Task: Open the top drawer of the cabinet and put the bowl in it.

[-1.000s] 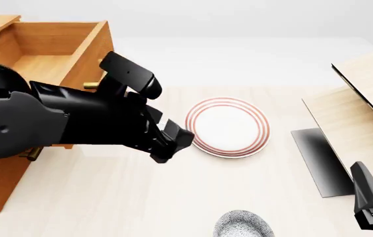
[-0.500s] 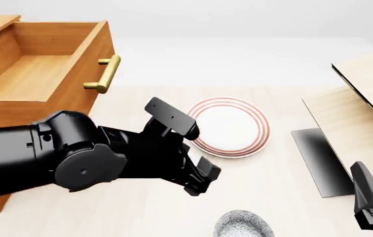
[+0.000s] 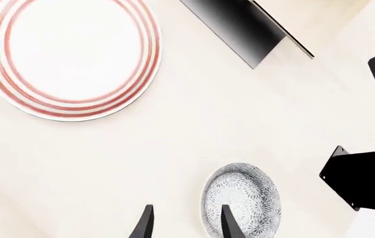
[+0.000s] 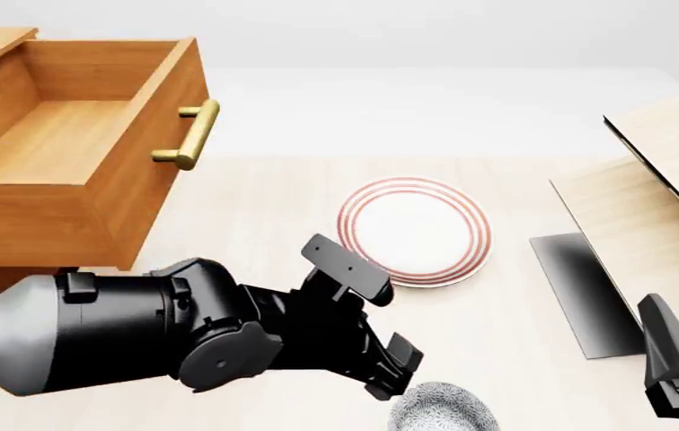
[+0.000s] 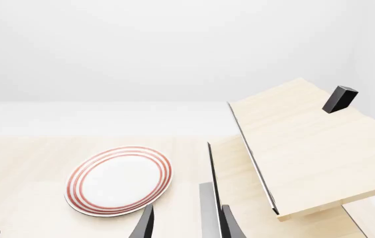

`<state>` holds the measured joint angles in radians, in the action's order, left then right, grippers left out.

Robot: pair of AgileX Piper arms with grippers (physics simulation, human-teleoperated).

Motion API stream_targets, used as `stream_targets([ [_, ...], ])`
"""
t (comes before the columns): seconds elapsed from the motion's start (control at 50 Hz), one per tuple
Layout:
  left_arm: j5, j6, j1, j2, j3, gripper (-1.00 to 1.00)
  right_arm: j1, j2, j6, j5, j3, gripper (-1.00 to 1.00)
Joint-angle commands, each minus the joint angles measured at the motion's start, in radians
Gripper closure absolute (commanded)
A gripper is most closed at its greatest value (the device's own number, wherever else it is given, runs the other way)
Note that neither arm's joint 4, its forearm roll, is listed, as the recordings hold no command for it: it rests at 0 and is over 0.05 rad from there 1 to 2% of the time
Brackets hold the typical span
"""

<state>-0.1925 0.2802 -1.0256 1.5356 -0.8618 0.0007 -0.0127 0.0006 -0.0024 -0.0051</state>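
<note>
So the top drawer (image 4: 70, 135) of the cabinet (image 4: 4, 242) is already pulled well out and sitting empty, brass handle (image 4: 191, 135) facing the plate side, so I'd call the first half of the job done. What's left is the whole bowl part: grab it, lift it, carry it over to the drawer and drop it in. The bowl (image 4: 442, 409) is on the tabletop (image 4: 256, 206), on the near side of the red-ringed plate (image 4: 414, 231) and well apart from the cabinet, only partly in the front view at the bottom edge. The left gripper (image 4: 397, 370) is right beside the bowl, on the bowl's cabinet side. In the left wrist view the bowl (image 3: 242, 198) sits just past one of the fingertips (image 3: 227, 220), which overlaps its rim, and the other fingertip is over bare tabletop, so the fingers are parted a moderate amount with nothing between them. Doesn't look like it's straddling the rim yet, and I can't tell if it's actually touching. The right gripper (image 5: 184, 223) is parked near the pale wood structure (image 5: 306, 148), far side of the plate from the cabinet, fingers apart and holding nothing. My guess is the next bit needs the left gripper lined up over the bowl's rim before it closes.
</note>
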Motion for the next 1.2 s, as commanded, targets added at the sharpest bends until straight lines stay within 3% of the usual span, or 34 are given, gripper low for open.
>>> stream_targets([
  [0.02, 0.052, 0.032, -0.026, 0.057, 0.008, -1.00, 0.000, 0.002, 0.000, 0.000, 0.001, -1.00],
  [0.78, 0.196, 0.130, -0.099, 0.231, 0.006, -1.00, 0.000, 0.003, 0.000, 0.000, 0.001, -1.00],
  [1.2, 0.269, 0.166, -0.098, 0.272, 0.047, -1.00, 0.000, 0.002, 0.000, 0.000, 0.001, -1.00],
])
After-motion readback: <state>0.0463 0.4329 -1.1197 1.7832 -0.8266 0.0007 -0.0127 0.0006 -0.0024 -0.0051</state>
